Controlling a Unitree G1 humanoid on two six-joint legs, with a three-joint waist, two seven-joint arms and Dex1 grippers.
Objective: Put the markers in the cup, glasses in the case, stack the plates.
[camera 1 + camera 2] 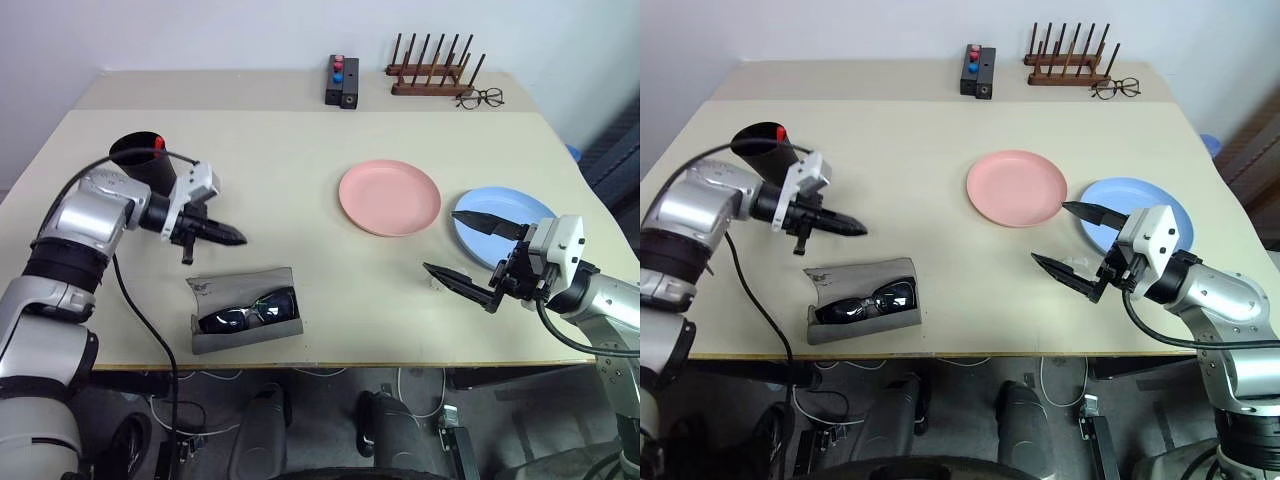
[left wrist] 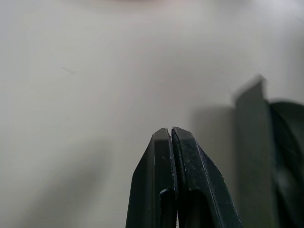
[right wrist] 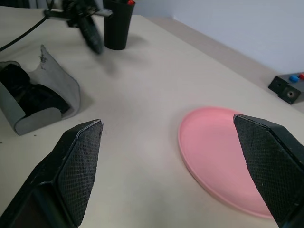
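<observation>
Upper left: the cup (image 1: 140, 160) stands on the table (image 1: 300, 200) with a red-capped marker (image 1: 158, 142) showing at its rim — that part looks done. Just right of it hangs the left gripper (image 1: 232, 237), pressed shut and holding nothing. Lower left: the glasses (image 1: 248, 309) lie inside the grey case (image 1: 243, 310), its flap standing open, likely awaiting closing. Centre right: the pink plate (image 1: 389, 197) and, beside it, the blue plate (image 1: 474, 206) sit apart, unstacked. Lower right: the right gripper (image 1: 462, 250), spread wide and empty, hovers over the blue plate's near edge — seemingly poised for stacking.
</observation>
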